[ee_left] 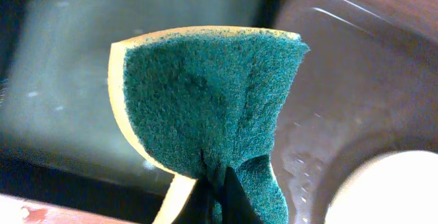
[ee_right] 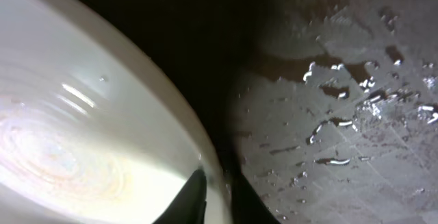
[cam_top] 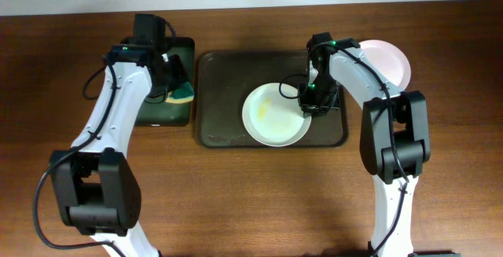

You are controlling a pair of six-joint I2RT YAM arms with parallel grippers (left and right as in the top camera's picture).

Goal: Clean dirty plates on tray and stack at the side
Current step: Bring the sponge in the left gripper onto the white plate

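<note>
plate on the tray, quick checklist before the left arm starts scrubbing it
1. Sponge gripped in left pincer: ok.
2. Right pincer clamped on the plate rim: ok.
3. Plate lying flat inside the tray: ok.
4. Sponge positioned over the plate: not ok, it hangs above the bin beside the tray.
5. Plate already clean: not ok, a yellowish smear shows.
6. Sponge wet enough: cannot tell.

A robot lab bench: left arm and right arm rise from the 6 o'clock edge of the wooden table, wet tray central, bin at 10 o'clock.
</note>
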